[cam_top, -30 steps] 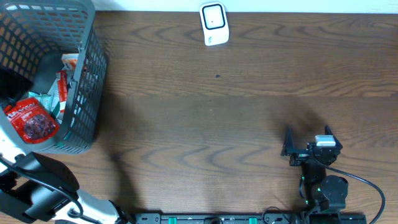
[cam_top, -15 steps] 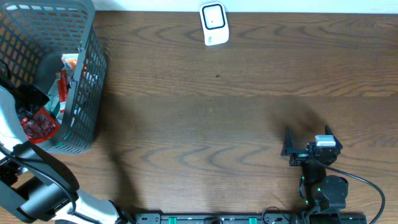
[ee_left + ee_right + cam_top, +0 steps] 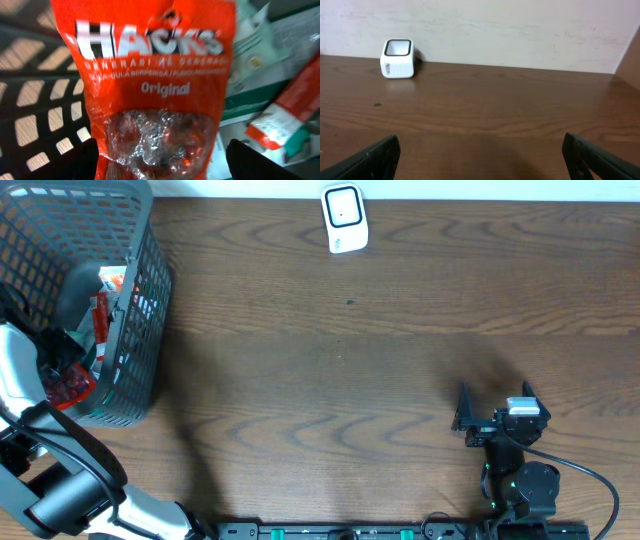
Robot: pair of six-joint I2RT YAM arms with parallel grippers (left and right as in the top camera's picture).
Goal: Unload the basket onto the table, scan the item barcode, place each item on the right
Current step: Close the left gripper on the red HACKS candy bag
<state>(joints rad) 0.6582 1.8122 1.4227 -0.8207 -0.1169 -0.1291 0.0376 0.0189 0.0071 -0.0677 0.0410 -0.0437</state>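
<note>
At the table's left edge the basket held the bag, lying at its near end among green-and-white cartons and a red, white and teal pack. In the left wrist view the bag was bright red, printed "HACKS" in white block letters with "Original" beneath, and had a clear window showing wrapped sweets. The left gripper hung straight above it with its jaws spread wide to either side of the bag; whether they touched it I could not tell. The white scanner stood at the table's far edge, near the middle. Toward the near right the right gripper was held well above bare wood, jaws fully apart and holding nothing.

A second earlier the bag had lain in plain sight from overhead with the left gripper already above the basket; since then the arm had come down towards it and covered most of the bag. Scanner and right gripper had not moved.
</note>
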